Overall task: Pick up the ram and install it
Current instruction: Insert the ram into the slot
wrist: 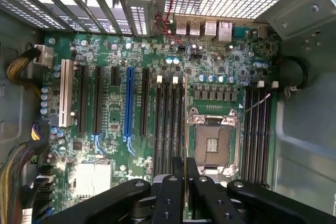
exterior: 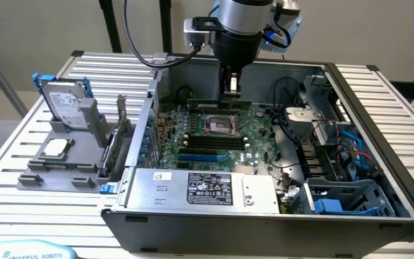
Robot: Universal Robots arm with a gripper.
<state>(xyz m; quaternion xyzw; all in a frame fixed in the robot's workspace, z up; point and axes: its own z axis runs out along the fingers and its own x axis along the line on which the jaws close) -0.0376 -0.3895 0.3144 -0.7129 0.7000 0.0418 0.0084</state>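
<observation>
The single arm (exterior: pixel 241 11) comes down from the top of the exterior view, its silver and black wrist (exterior: pixel 237 33) held vertical, with a blue light (exterior: pixel 267 36) glowing on its side toward the exterior view's right. The tool (exterior: pixel 230 93) hangs straight below the wrist, pointing down. Its two black fingers (wrist: pixel 177 174) stand almost together, pinched on the thin top edge of the ram (exterior: pixel 218 101). The black linkage bars (wrist: pixel 113 203) splay out to either side behind them.

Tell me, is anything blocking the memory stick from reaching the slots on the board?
Nothing visible does. The gripper holds the ram above the board, and the long black memory slots beside the processor socket lie empty and uncovered.
</observation>
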